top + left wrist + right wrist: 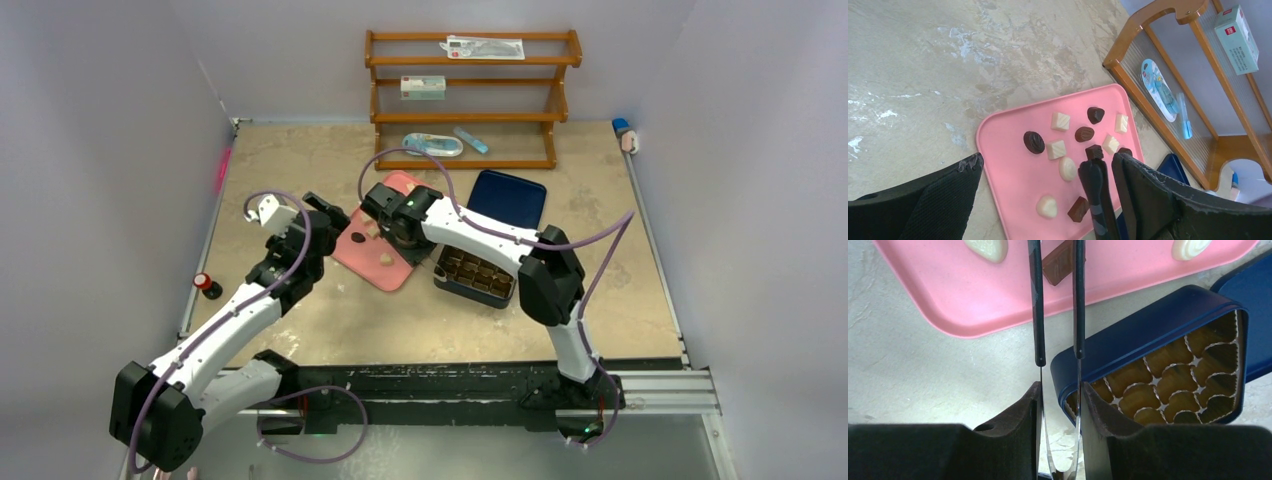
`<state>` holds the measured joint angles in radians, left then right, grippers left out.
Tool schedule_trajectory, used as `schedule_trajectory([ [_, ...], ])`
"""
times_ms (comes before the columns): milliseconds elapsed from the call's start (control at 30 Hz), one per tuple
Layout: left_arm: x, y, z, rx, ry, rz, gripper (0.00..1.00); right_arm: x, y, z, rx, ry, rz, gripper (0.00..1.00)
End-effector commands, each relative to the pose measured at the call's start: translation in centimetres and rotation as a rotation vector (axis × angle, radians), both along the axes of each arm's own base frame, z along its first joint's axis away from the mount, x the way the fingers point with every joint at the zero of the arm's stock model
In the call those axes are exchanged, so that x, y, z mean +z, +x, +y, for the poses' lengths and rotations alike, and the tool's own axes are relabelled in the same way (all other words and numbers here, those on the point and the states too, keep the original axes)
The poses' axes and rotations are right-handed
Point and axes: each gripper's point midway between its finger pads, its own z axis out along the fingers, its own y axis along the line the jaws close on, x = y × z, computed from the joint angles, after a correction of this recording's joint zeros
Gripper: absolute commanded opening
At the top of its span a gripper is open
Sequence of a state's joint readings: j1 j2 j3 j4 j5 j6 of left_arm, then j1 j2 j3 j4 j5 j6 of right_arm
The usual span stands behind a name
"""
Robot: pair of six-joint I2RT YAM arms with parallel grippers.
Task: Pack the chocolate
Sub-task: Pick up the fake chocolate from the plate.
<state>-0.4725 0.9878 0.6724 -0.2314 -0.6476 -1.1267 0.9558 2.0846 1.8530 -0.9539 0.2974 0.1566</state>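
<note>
Tray: pink tray (1008, 170), left of the middle of the tabletop (600, 300), its near right corner just beside the box.
Chocolate: chocolate (1060, 121), about a dozen dark and cream pieces, all on the tray; none seen in the box.
Box: blue box (1148, 325) at mid-tabletop, open; its paper cups (1168, 380) are empty where visible. The lid (508, 198) lies behind it, toward the far edge.
Right fingers: right gripper (1060, 387) clenched on tweezers (1037, 315), whose tips reach past a tilted dark piece (1058, 262) near the tray's box-side edge to a small dark cube-shaped one.
Left fingers: left gripper (1048, 159) released, spread wide, holding nothing, above the tray's left edge.
Step (judged): pinching the first piece for transfer.
Risk, slip: thin tips on a small, cube-shaped piece may squirt it sideways if the squeeze lands off-centre.
Risk, drop: a weak pinch could lose the piece over the gap between tray and box.
Risk, tool: the tweezers may twist within the fingers and miss the cup.
Risk, crowding: both arms work close over the tray, so contact is possible.
</note>
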Motion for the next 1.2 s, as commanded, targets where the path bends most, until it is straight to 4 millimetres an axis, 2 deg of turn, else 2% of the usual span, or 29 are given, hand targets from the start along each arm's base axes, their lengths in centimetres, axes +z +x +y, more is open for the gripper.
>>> schedule_trajectory([
  [0,1.3,0.4,0.1,0.025,-0.012,-0.027,1.00,3.2,-0.2,-0.2,0.015,0.047,-0.046,0.00],
  [200,1.0,0.5,0.1,0.028,-0.003,-0.017,1.00,4.6,-0.7,-1.3,-0.008,0.077,-0.079,0.00],
  [267,0.8,0.5,0.1,0.025,-0.004,-0.013,1.00,4.4,-1.0,-1.5,-0.004,0.074,-0.071,0.00],
  [433,0.6,0.5,0.0,0.024,-0.008,-0.010,1.00,3.4,-1.3,-1.3,0.015,0.049,-0.026,0.01],
  [633,0.6,0.5,0.0,0.023,-0.007,-0.010,1.00,1.8,-1.7,-1.0,0.028,0.025,0.020,0.18],
  [767,0.4,0.5,0.0,0.024,-0.007,-0.008,1.00,0.6,-2.3,-0.4,0.045,0.026,0.078,0.23],
  [1000,0.2,0.5,0.0,0.025,-0.005,-0.005,1.00,-0.5,-1.6,-0.3,0.055,-0.011,0.080,0.25],
  [1167,0.0,0.5,0.0,0.023,-0.005,-0.004,1.00,-0.6,-1.3,-0.5,0.046,-0.019,0.074,0.26],
])
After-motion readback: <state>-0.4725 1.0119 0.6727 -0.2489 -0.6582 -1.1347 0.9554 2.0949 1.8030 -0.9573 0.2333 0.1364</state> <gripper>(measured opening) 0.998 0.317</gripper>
